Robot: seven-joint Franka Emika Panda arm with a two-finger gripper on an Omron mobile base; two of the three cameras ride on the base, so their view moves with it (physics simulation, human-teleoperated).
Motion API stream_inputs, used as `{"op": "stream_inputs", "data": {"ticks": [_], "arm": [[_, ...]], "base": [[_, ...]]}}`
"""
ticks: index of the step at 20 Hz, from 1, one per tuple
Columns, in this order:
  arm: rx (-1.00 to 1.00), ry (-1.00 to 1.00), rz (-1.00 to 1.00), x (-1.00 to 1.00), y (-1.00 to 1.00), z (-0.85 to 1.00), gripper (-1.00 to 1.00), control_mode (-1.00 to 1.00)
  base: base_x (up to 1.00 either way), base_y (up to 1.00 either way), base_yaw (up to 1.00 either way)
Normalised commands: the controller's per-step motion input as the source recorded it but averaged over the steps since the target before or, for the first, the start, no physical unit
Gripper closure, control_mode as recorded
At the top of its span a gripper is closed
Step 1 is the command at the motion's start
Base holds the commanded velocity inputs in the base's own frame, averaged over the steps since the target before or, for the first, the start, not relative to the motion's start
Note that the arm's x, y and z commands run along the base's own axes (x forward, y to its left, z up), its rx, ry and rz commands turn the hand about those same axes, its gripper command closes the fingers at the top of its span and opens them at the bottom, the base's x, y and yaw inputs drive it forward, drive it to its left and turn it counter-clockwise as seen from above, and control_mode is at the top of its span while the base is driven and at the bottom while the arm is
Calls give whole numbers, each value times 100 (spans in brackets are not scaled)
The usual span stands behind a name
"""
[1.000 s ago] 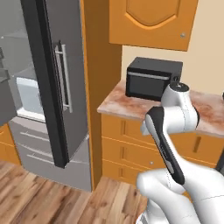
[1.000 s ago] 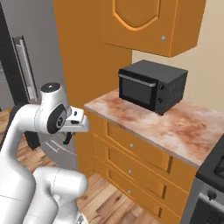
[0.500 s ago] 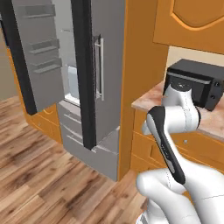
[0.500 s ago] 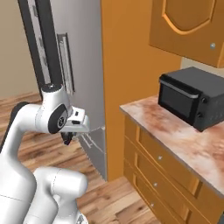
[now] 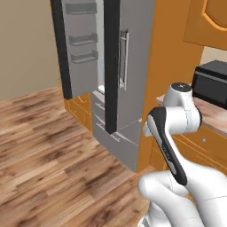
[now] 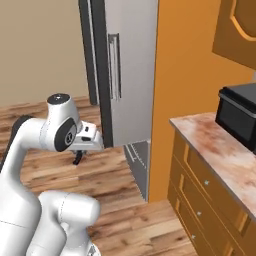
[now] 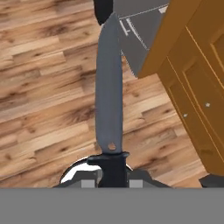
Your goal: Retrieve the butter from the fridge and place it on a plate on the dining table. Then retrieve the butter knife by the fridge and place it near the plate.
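My gripper (image 7: 113, 178) is shut on the black handle of the butter knife (image 7: 109, 96). In the hand view its grey blade points away from me, over the wood floor, towards the foot of the fridge (image 7: 140, 26). From the right base camera the gripper (image 6: 80, 154) hangs low in front of the arm, to the left of the grey steel fridge (image 6: 130, 65). The fridge (image 5: 131, 66) stands with its left door (image 5: 82, 48) swung open. The butter, the plate and the dining table are out of view.
A dark microwave (image 6: 240, 110) sits on a marbled counter (image 6: 215, 150) over orange cabinets (image 7: 197, 83), to the right of the fridge. Bare wood floor (image 5: 44, 146) spreads out to the left. The open door's shelves jut into that space.
The whole picture has shifted as the base turned left: fridge and microwave have slid rightward in both base views. The knife has stayed in the shut gripper.
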Motion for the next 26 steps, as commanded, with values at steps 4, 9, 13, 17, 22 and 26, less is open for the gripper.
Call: {"op": "stream_inputs", "data": {"ticks": [4,9,13,17,22,26], "arm": [[0,0,0,0,0,0,100,100],[0,0,0,0,0,0,100,100],[0,0,0,0,0,0,100,100],[0,0,0,0,0,0,100,100],[0,0,0,0,0,0,100,100],[0,0,0,0,0,0,100,100]], "base": [[-87,4,34],[-62,27,26],[-9,54,16],[0,60,17],[38,87,15],[59,95,12]]}}
